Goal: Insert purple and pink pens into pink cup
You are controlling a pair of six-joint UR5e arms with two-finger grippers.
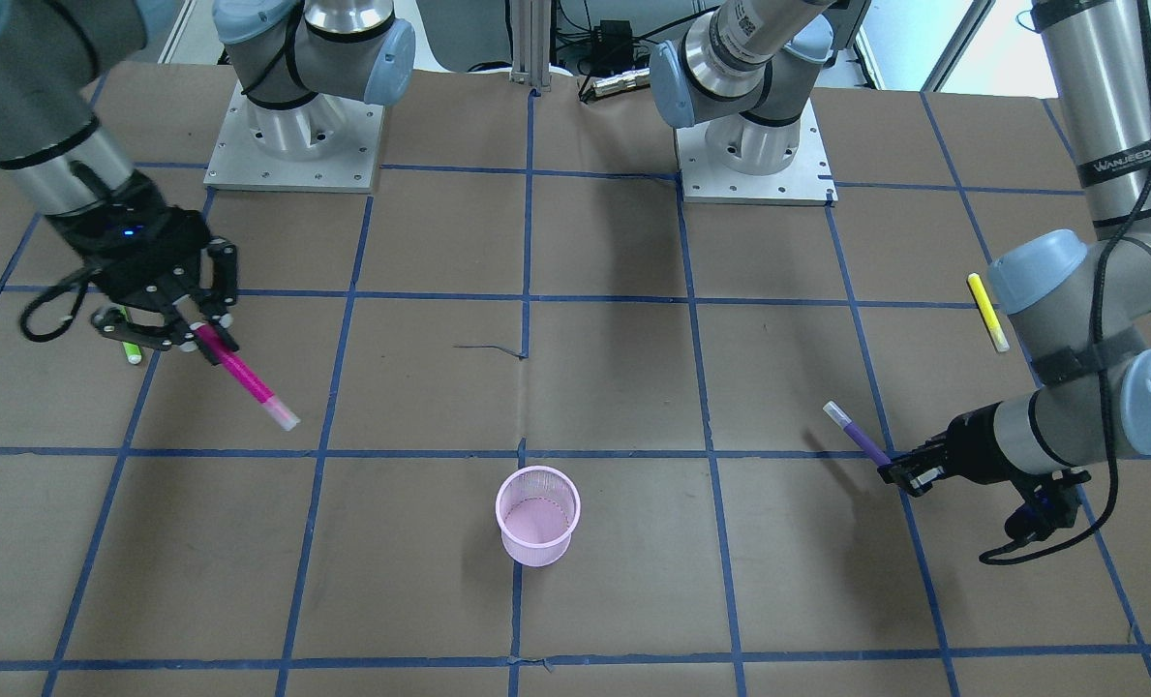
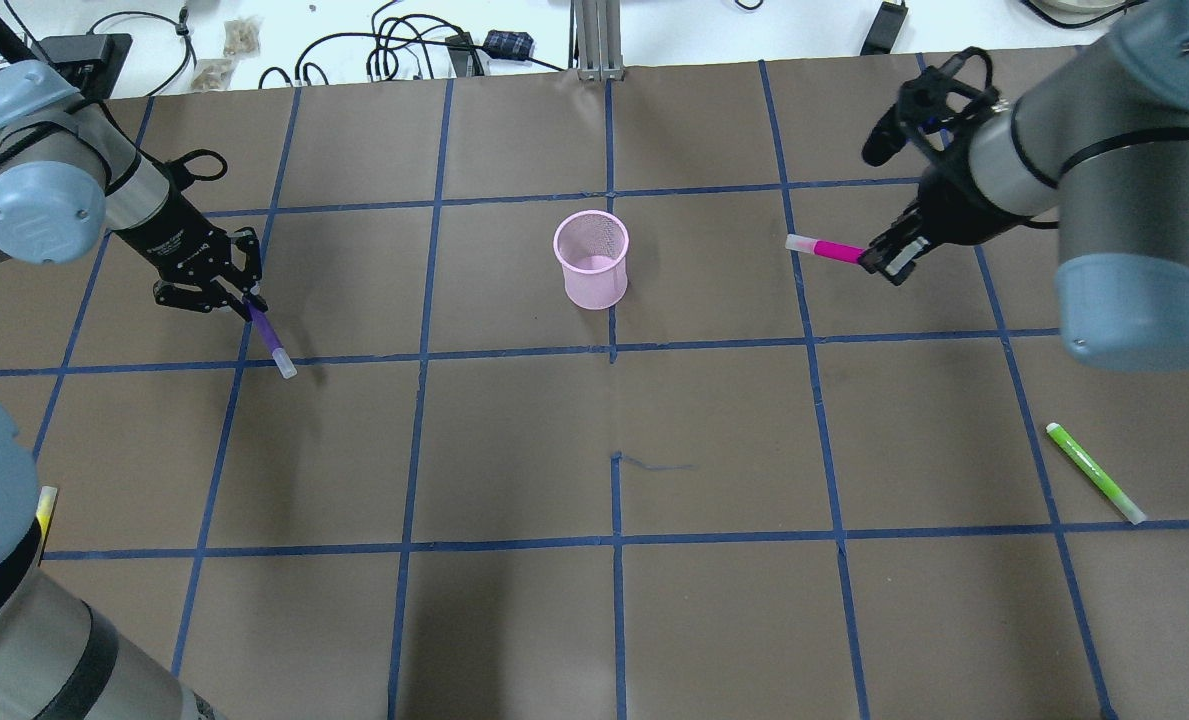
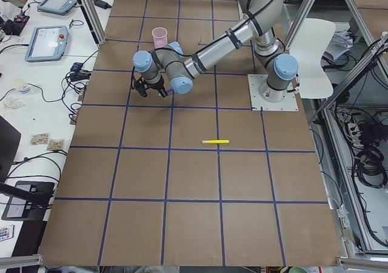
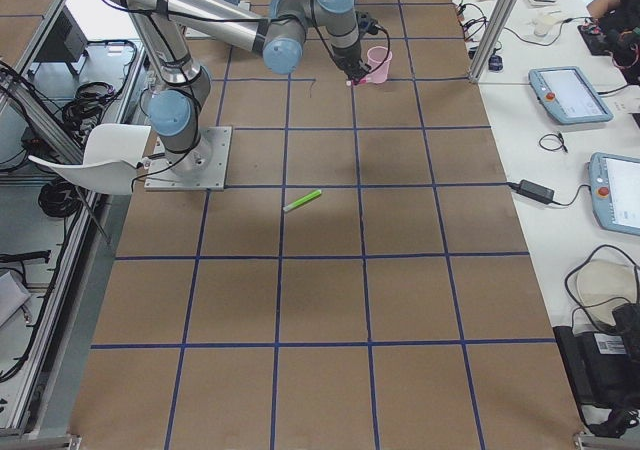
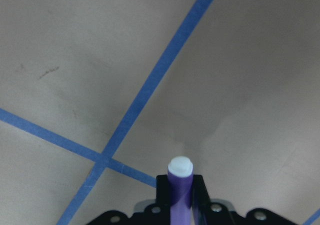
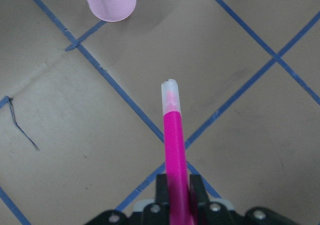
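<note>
The pink mesh cup point(image 2: 592, 260) stands upright on the table, also in the front view point(image 1: 536, 516) and at the top of the right wrist view point(image 6: 108, 1). My left gripper point(image 2: 250, 305) is shut on the purple pen point(image 2: 272, 340), held above the table to the cup's left; the pen shows in the front view point(image 1: 856, 433) and the left wrist view point(image 5: 179, 187). My right gripper point(image 2: 879, 258) is shut on the pink pen point(image 2: 826, 248), held to the cup's right with its clear cap toward the cup; it shows in the front view point(image 1: 244, 379) and right wrist view point(image 6: 172, 140).
A green pen point(image 2: 1094, 472) lies on the table at the near right. A yellow pen point(image 1: 987, 311) lies near my left arm's side, also in the left side view point(image 3: 216, 141). Blue tape lines grid the brown table. Cables and tablets sit past the far edge.
</note>
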